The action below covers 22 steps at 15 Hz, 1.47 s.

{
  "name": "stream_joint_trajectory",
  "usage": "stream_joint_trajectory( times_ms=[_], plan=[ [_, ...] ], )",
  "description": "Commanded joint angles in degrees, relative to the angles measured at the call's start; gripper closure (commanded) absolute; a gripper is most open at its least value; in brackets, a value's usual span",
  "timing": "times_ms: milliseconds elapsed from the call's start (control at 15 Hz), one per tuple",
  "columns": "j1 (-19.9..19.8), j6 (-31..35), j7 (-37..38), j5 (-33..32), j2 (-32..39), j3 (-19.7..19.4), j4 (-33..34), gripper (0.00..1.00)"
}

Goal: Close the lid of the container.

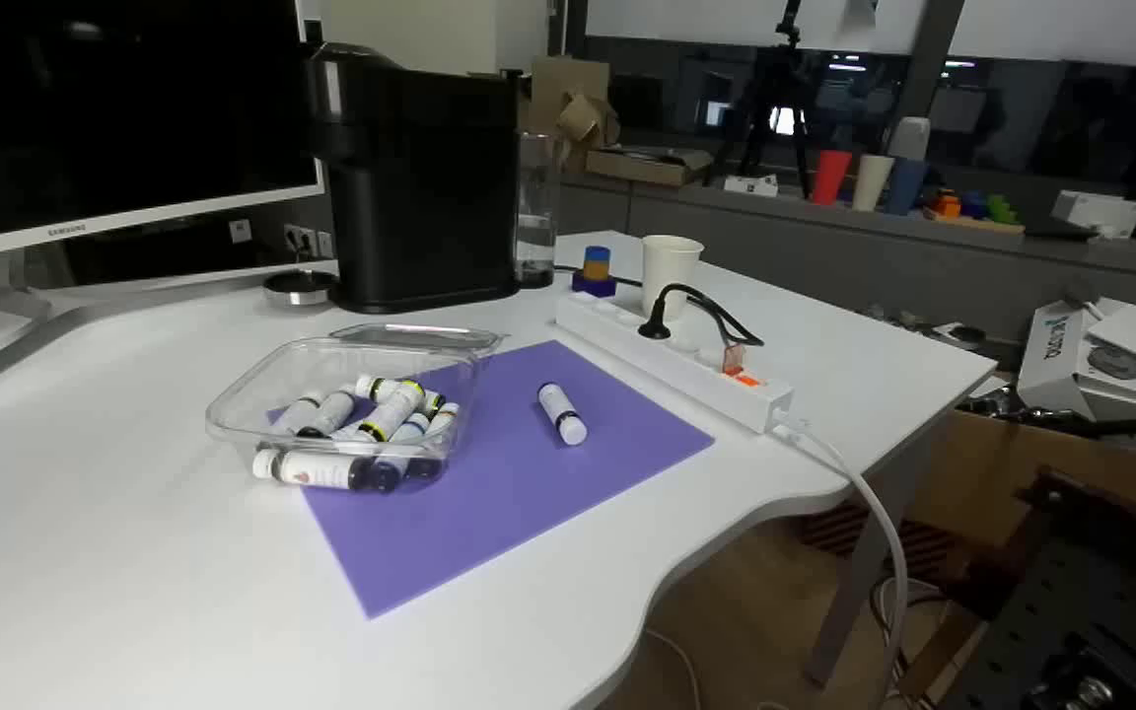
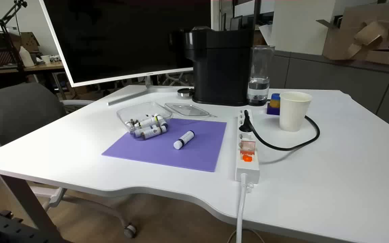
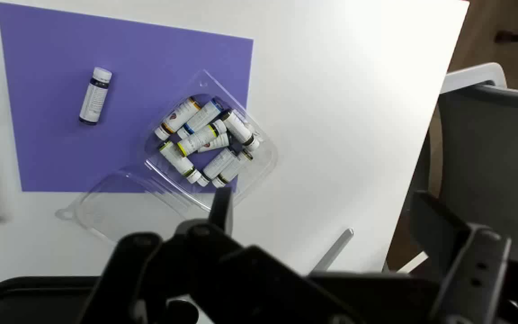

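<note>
We look down through the wrist view, where the black gripper (image 3: 324, 209) comes in from the bottom, its two blurred fingers spread wide apart with bare white desk (image 3: 331, 112) showing between the tips. In our line of sight one tip overlaps a corner of the clear plastic container (image 3: 264, 155), though both exterior views show that container standing apart from the robot; the other tip falls against a grey office chair (image 3: 488, 148) past the desk's edge. Of the arm we make out only this gripper, held above the desk. The container sits uncovered across one side of a purple mat (image 3: 61, 153), part on it and part on the desk, heaped with white-labelled tubes (image 3: 198, 139), several ringed with coloured bands. Its transparent lid (image 3: 122, 209) lies turned back just beside it, across the mat's edge and the desk; we cannot tell whether the two are joined. A single white-capped tube (image 3: 94, 100) rests on the mat, well apart from the heap. In both exterior views a black coffee machine (image 2: 223, 71) with a clear water tank (image 2: 259, 79) stands behind the lid, near a Samsung monitor (image 1: 114, 108), whose grey foot (image 3: 334, 247) shows between the fingers in the wrist view. Along the mat's opposite side runs a white power strip (image 1: 672, 363) with a black plug (image 1: 656, 325), and beyond that we find a paper cup (image 2: 294, 111) and a stack of coloured blocks (image 2: 274, 104).
</note>
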Motion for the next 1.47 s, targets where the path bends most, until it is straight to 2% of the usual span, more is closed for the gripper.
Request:
stream_joint_trajectory(
  times_ms=[0,667,1067,1400],
  plan=[
    [-1.0,-0.2,-0.3,0.3,0.1,0.9,0.1,0.00],
    [-1.2,0.9,-0.5,0.3,0.3,0.9,-0.4,0.00],
    [-6.7,5.2,-0.4,0.3,3.2,-2.8,-2.8,0.00],
    [-12.1,12.6,-0.6,1.2,10.9,-7.2,-2.3,0.00]
  ],
)
